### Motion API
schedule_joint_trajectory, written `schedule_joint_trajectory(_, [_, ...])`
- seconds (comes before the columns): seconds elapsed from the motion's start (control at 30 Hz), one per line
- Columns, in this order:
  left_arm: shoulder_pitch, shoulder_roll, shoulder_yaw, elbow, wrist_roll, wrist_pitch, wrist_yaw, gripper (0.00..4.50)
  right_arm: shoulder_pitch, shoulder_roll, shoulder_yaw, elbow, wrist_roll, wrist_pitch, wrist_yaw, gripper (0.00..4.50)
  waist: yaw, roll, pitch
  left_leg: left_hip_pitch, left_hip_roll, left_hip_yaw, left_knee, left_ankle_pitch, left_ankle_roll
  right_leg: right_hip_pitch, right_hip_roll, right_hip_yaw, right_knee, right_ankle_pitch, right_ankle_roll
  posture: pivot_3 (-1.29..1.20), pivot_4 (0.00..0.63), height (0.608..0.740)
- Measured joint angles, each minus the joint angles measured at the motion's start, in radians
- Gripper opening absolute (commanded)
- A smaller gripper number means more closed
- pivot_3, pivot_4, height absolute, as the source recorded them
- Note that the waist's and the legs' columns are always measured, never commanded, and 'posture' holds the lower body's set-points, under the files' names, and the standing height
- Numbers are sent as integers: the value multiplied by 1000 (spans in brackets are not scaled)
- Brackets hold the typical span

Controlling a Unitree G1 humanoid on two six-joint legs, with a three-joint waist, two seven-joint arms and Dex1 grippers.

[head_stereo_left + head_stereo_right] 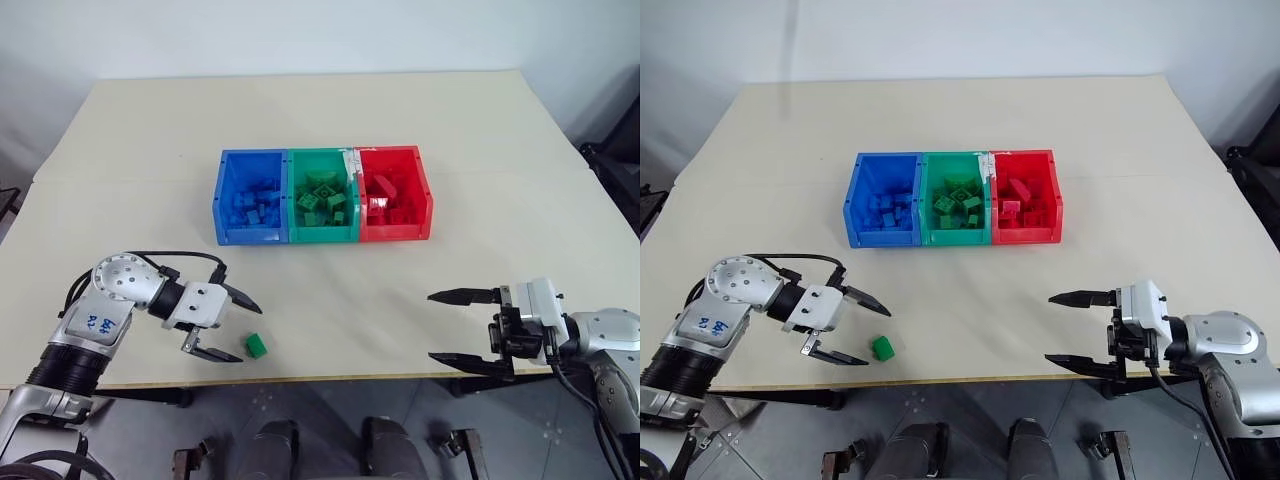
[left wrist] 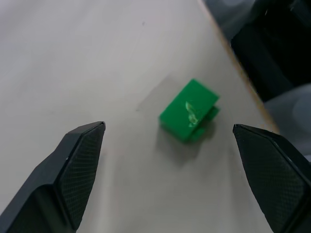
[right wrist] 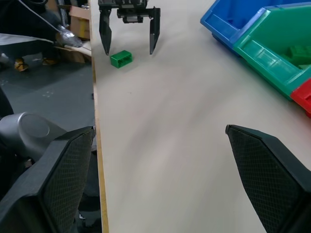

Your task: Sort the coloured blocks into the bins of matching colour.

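One small green block [image 1: 256,346] lies on the table close to its front edge, left of centre. My left gripper [image 1: 240,327] stands open right beside it, fingers pointing at it from the left; the block [image 2: 190,111] lies just ahead of the fingertips, untouched. My right gripper [image 1: 453,327] is open and empty near the front edge on the right, pointing left. The bins stand in a row mid-table: blue [image 1: 250,197], green [image 1: 322,196] and red [image 1: 394,193], each holding several blocks of its own colour.
The beige table [image 1: 320,120] has bare room all around the bins. Its front edge [image 1: 330,378] runs just beyond the green block. The right wrist view also takes in my left gripper [image 3: 129,34] and the block [image 3: 121,58].
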Motion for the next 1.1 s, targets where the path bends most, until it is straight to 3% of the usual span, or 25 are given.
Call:
schedule_joint_trajectory(0.1, [-28,-30,-30,26,12,-25,0,3862,30,0,-4,-22,0,4,-16,4500,1,0,0,0,0,0,0,0,0,1,0,0,0,0,0,0,150,740])
schedule_joint_trajectory(0.3, [-34,-38,-56,31,14,-80,0,1960,43,0,-4,-39,0,5,-34,4500,7,0,0,1,-1,0,2,0,1,2,-1,0,0,0,0,0,150,740])
schedule_joint_trajectory(0.43, [-41,-41,-68,50,13,-111,0,917,38,0,-4,-39,0,5,-40,4500,19,1,0,1,-1,0,4,0,1,2,-1,0,0,0,0,0,150,740])
schedule_joint_trajectory(0.6, [-43,-59,-57,65,-10,-73,8,918,33,2,-4,-39,0,4,-57,4500,24,1,0,1,-1,0,4,0,1,2,-1,0,0,0,0,0,150,740])
schedule_joint_trajectory(0.73, [-47,-152,14,58,-103,82,92,918,34,45,-13,-43,0,1,-116,4500,25,1,0,0,-1,-2,5,0,1,1,-1,0,1,0,1,0,150,740])
schedule_joint_trajectory(0.9, [-264,-320,147,59,-229,441,392,918,25,198,-58,-78,-1,-34,-308,4500,25,0,0,-4,-2,-6,10,0,1,0,-1,-3,8,0,1,0,150,740])
schedule_joint_trajectory(1.0, [-368,-372,162,88,-194,468,502,918,32,223,-84,-100,-1,-36,-381,4500,22,0,0,-3,-2,-4,9,0,1,0,-1,-3,7,0,1,0,150,740])
schedule_joint_trajectory(1.1, [-456,-467,161,264,-115,436,656,918,50,232,-84,-126,-6,-36,-424,4500,23,0,0,-3,-2,-3,8,0,1,0,-1,-3,7,0,1,0,150,740])
